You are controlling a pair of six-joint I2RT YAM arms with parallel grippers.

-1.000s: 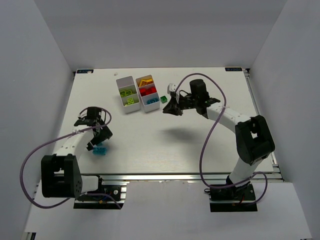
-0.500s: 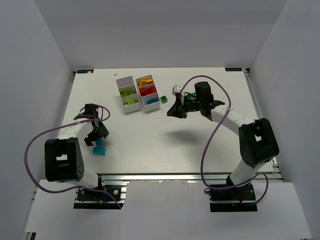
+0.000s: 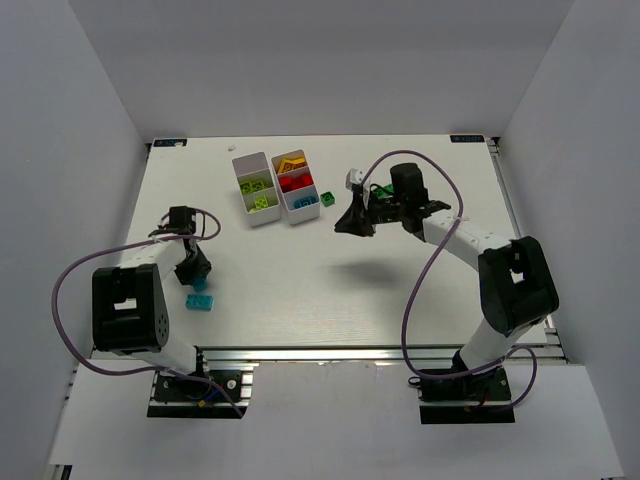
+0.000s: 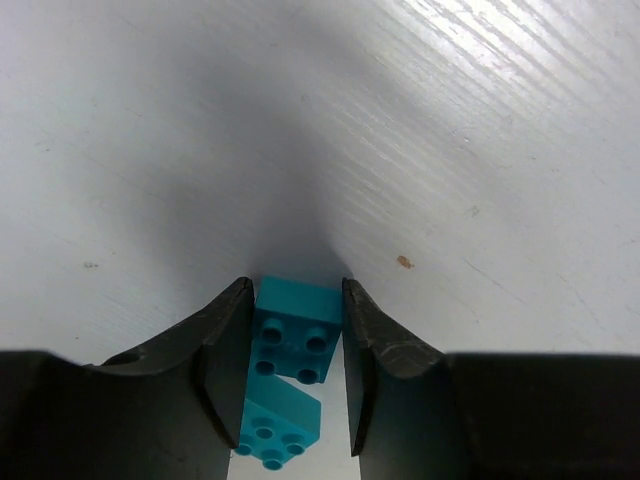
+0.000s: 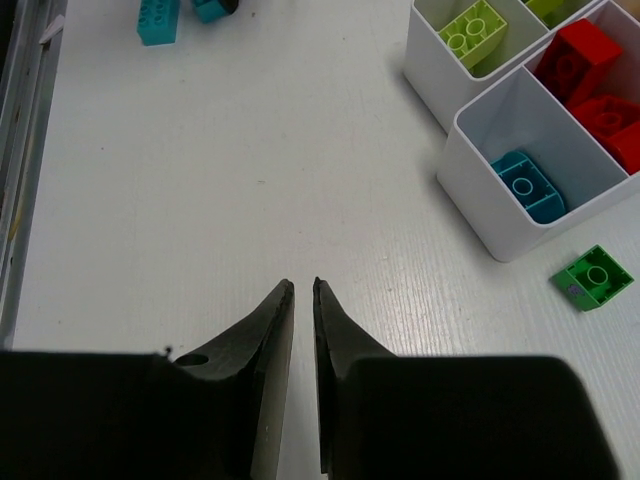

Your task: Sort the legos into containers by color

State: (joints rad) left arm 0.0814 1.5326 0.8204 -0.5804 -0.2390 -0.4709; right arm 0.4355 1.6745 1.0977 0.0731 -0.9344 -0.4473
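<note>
Top external: white walls (image 3: 330, 70) enclose white table (image 3: 330, 290) bearing containers (image 3: 265, 217).

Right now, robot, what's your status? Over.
Left gripper closed on cyan lego. Right gripper nearly shut, empty. Green lego loose beside tray. Nothing in the way.

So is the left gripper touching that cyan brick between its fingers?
Touching. The left wrist view shows the left gripper with both fingers flush against opposite sides of the cyan brick, no gap.

Left tray (image 3: 265, 219) beside right tray (image 3: 303, 216); a loose brick (image 3: 327, 197) just right.
</note>
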